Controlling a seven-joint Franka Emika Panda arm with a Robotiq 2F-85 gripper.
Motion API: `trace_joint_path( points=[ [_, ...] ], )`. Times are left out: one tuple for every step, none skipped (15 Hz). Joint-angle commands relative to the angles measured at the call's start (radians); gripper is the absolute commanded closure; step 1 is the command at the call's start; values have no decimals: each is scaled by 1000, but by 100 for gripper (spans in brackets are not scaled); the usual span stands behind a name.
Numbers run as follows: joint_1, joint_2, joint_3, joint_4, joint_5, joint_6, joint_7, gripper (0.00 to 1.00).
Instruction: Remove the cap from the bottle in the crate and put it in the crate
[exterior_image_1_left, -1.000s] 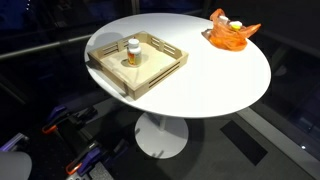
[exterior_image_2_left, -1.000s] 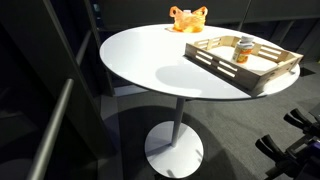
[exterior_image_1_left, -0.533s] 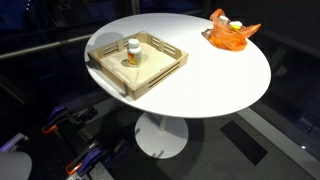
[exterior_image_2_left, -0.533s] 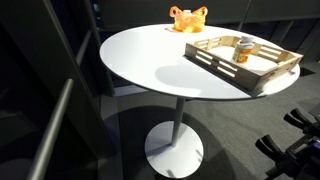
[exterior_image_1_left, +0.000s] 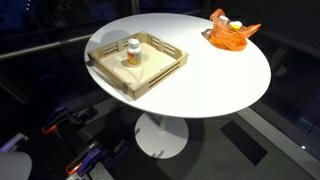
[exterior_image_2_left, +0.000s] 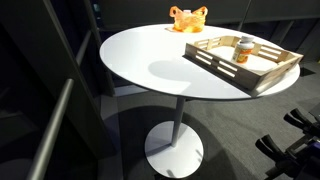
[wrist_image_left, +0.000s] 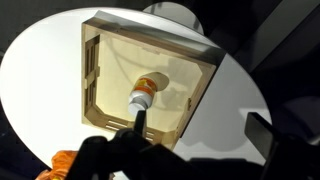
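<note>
Small white bottle, round white screw cap on, stands clear of pale wooden crate walls at round white counter edge, 9 o'clock; room toward 3 o'clock; gripper spread.

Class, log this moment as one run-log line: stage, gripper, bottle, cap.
stage: pre-grasp | gripper: open, empty, above crate | bottle: upright in crate | cap: on bottle, untouched

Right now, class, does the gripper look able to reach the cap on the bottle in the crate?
Probably yes: the open gripper hangs above the crate, the cap faces up on the upright bottle, and nothing covers it.
</note>
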Motion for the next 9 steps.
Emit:
trace_joint_path(
  points=[
    [-16, 94, -14, 78, -18, 1, -1, 0],
    [-19, 113, -15, 92, -19, -1, 0, 0],
    [-24, 136, -16, 107, -21, -1, 1, 0],
    [-29, 157, -16, 122, -24, -3, 3, 0],
    [-33, 177, -18, 135, -25, -4, 4, 0],
    [-39, 199, -18, 149, -29, -4, 6, 0],
    [-43, 221, -19, 163, -32, -4, 7, 0],
    [-48, 243, -19, 176, -36, -3, 11, 0],
    [-52, 263, -20, 187, -39, -3, 13, 0]
  ],
)
